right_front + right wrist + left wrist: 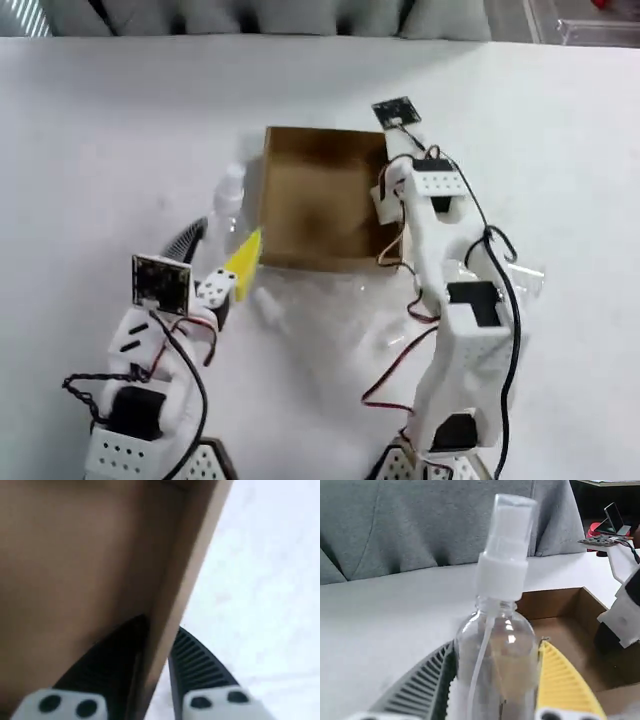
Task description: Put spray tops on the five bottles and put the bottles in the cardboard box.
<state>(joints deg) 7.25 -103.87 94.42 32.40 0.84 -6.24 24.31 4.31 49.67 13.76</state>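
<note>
White table (100, 150); bottle (495, 655) upright, spray top (505, 555) up, between left fingers (560, 680).

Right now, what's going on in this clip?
The left gripper is shut on a clear bottle with its spray top already fitted, held upright just outside the left side of the cardboard box. The right gripper is clamped on the box's opposite wall, one finger inside and one outside, apparently steadying it. The bottle is not yet in the box.

Home living room — grey sofa (420, 530), white table (100, 120)
</note>
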